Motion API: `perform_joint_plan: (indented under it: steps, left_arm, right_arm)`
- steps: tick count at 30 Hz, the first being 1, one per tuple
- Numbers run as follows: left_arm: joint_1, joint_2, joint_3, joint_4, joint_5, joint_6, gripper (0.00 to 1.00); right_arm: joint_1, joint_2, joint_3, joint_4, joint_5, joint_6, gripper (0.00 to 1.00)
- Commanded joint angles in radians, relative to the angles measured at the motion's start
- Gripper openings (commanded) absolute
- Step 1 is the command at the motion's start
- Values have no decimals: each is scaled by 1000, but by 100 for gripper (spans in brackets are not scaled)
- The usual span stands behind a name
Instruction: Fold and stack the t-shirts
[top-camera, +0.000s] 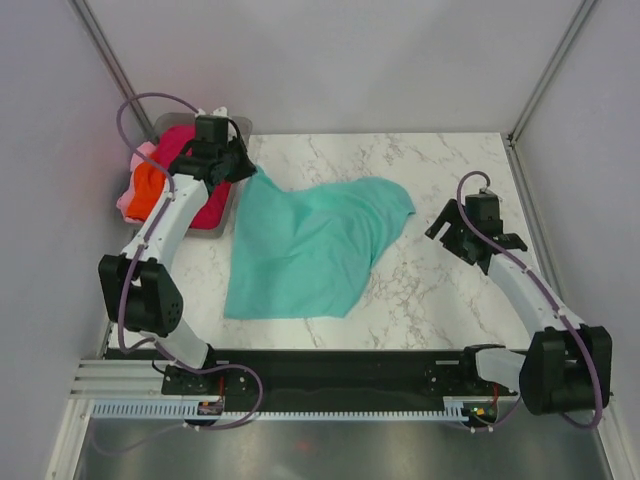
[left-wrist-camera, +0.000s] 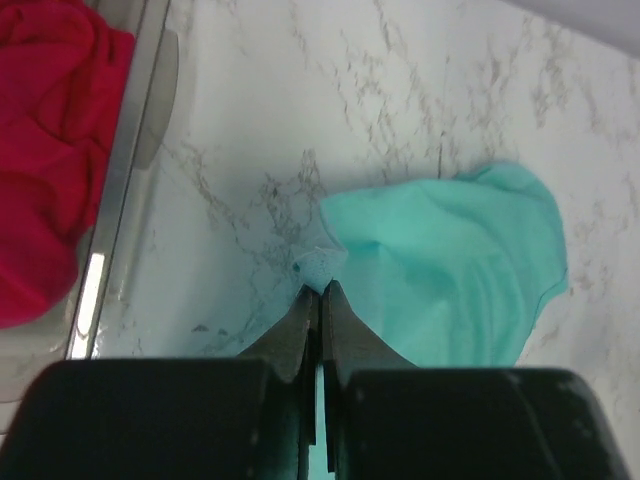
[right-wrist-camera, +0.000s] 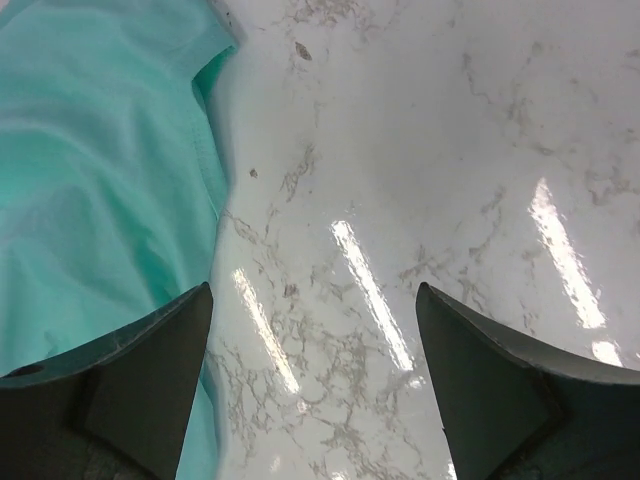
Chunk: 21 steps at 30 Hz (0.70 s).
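on table (top-camera: 450, 290), one teal t-shirt (top-camera: 310, 250); bin (top-camera: 212, 232) holds three

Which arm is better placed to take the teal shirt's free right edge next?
Right. The right fingers, open, hang beside the teal shirt; the left fingers are shut on its far corner.

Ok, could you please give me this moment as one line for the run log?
left gripper: shut on teal t-shirt corner | right gripper: open, empty, over table | other t-shirts: in bin
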Motion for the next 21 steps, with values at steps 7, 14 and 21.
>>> perform_joint_plan:
  steps: [7,14,21]
  left_arm:
    - [-14,93,-108,-74,128,85,2]
    - [-14,86,-109,-77,122,114,2]
    - [-11,96,-97,-80,124,114,2]
  right_arm:
    - [-20,400,93,435,-274,36,91]
    - [-20,676,256,534,-269,56,91]
    - [-7,924,447,540,-304,29,65]
